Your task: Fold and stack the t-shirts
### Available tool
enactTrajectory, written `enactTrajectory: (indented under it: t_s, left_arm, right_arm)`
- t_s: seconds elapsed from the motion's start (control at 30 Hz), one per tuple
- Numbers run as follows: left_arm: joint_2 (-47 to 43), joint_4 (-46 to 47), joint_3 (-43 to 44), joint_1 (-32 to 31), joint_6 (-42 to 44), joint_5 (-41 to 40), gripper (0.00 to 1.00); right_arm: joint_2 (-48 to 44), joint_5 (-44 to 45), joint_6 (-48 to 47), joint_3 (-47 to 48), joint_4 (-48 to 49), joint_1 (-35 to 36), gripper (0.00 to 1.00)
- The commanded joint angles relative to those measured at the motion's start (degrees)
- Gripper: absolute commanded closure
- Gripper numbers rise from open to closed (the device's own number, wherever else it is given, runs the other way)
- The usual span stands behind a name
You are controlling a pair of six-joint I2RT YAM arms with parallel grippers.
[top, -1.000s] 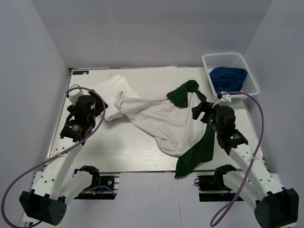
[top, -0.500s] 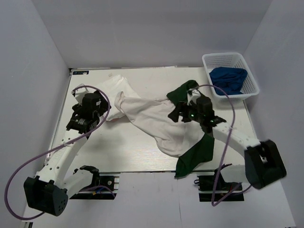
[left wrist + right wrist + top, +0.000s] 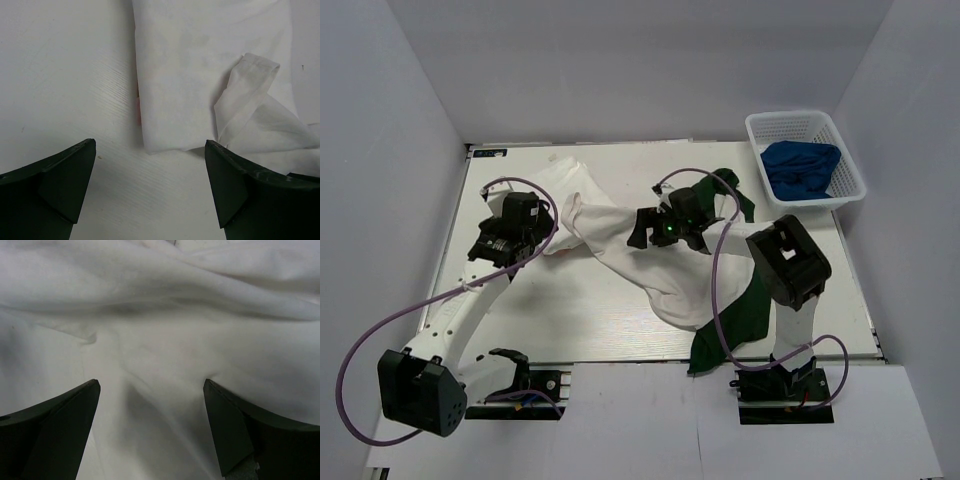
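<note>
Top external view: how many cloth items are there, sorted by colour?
Plain white cloth t-shirt: 1
White cloth t-shirt with dark green parts: 1
Crumpled blue cloth in the white plastic basket: 1
Total: 3

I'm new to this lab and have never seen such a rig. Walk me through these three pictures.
These are two robot arms bolted at the near edge of a table, each ending in a two-finger gripper. The wide picture looks down from above and behind them: left arm on the left, right arm on the right. The other two pictures come from cameras on the wrists; the dark wedges at the bottom are each gripper's own fingers. A crumpled white t-shirt with dark green parts sprawls across the table. A white basket at the far right holds blue cloth. The left gripper and right gripper are open over white cloth, holding nothing.
</note>
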Motion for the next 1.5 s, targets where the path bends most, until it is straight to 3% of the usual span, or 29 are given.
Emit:
enactTrajectory:
  t_s: [0.0, 0.17, 0.33, 0.47, 0.63, 0.73, 0.93, 1.23, 1.47]
  left_arm:
    - [-0.5, 0.8, 2.4, -0.1, 0.3, 0.3, 0.01]
    - [1.9, 3.5, 4.3, -0.1, 2.2, 2.2, 0.01]
    - [9.1, 8.5, 9.4, 0.4, 7.8, 6.5, 0.01]
    - [20.8, 9.0, 21.4, 0.4, 11.1, 4.3, 0.01]
    - [39.2, 7.2, 35.7, 0.4, 28.4, 14.7, 0.01]
    - [47.1, 4.5, 40.0, -0.1, 36.7, 19.9, 0.01]
    - [51.8, 7.6, 38.2, -0.1, 48.1, 27.8, 0.01]
    - [67.4, -1.4, 50.5, 0.4, 43.4, 10.8, 0.01]
    - [74.8, -7.3, 60.4, 5.1, 33.7, 2.6, 0.01]
  right_arm:
    - [-1.4, 0.6, 1.1, -6.3, -2.5, 0.0, 0.10]
    - [-14.4, 10.8, 4.3, -19.3, -10.2, 0.0, 0.10]
    - [-28.2, 14.2, 11.3, -36.5, -17.7, -0.1, 0.10]
    - [-38.1, 22.3, 12.7, -38.7, -25.4, -0.2, 0.10]
    - [-42.9, 25.4, 9.3, -34.8, -28.6, -0.1, 0.10]
    - [-44.5, 25.7, 8.6, -34.3, -25.9, -0.3, 0.10]
    - [-45.1, 21.9, 5.4, -34.5, -21.0, -0.1, 0.10]
    - [-45.8, 23.4, 4.0, -33.0, -20.3, -0.3, 0.10]
    - [-45.1, 25.4, 2.9, -31.4, -20.0, -0.3, 0.10]
